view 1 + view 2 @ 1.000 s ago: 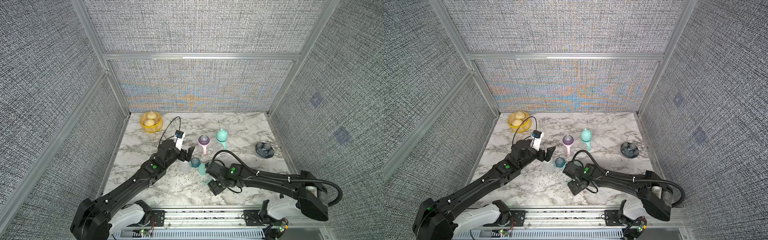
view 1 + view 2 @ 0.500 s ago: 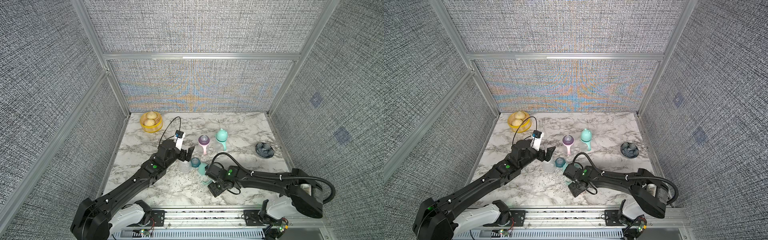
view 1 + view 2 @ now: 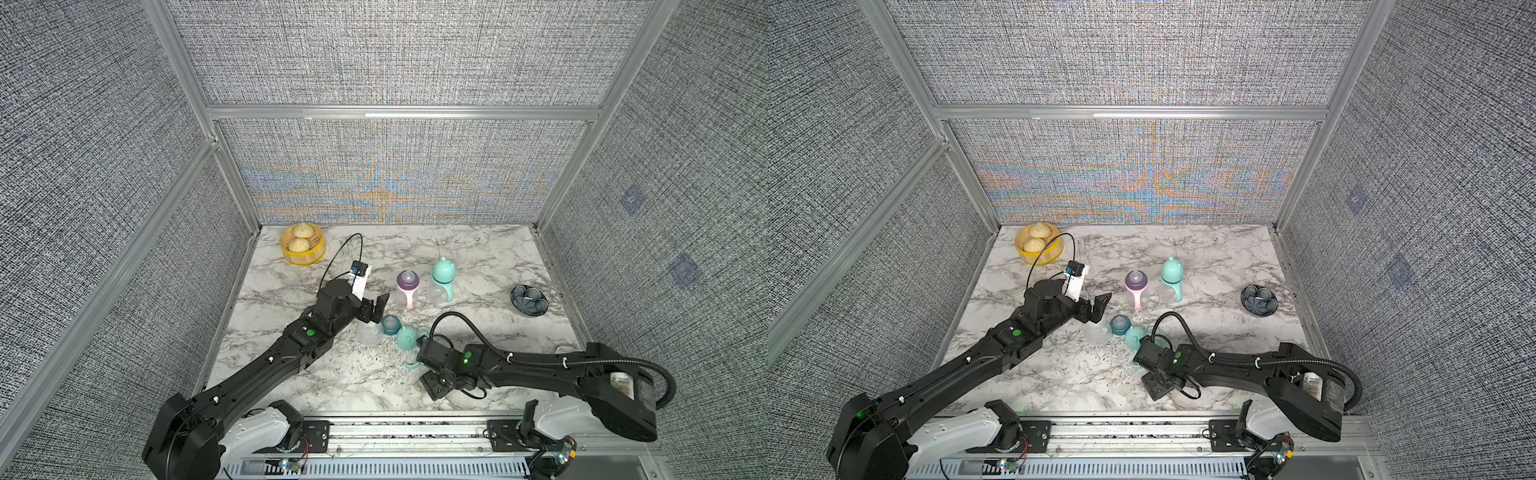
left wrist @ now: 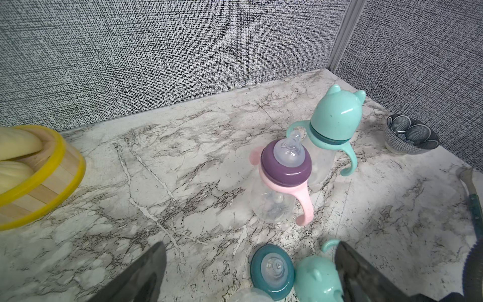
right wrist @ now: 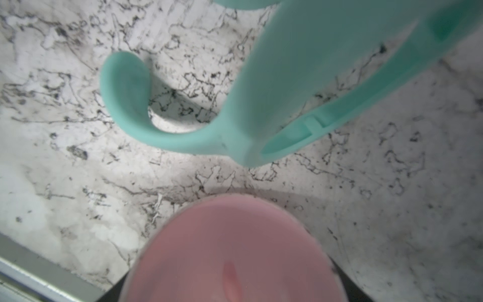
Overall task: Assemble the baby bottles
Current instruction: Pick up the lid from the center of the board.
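My left gripper hangs open over a clear bottle standing beside a loose teal nipple collar. A loose mint eared cap touches that collar. Behind them a pink-handled bottle with a purple collar stands uncapped, beside a mint-capped bottle. My right gripper is shut on a pink dome cap, low over the marble beside a loose mint handle. In both top views the right wrist hides its fingers.
A yellow basket with buns sits at the back left. Near the right wall is a dark patterned bowl. Grey fabric walls close three sides. A metal rail runs along the front edge.
The right arm has moved lower and slightly nearer the front, beside the mint handle. The left arm and the bottles have not moved.
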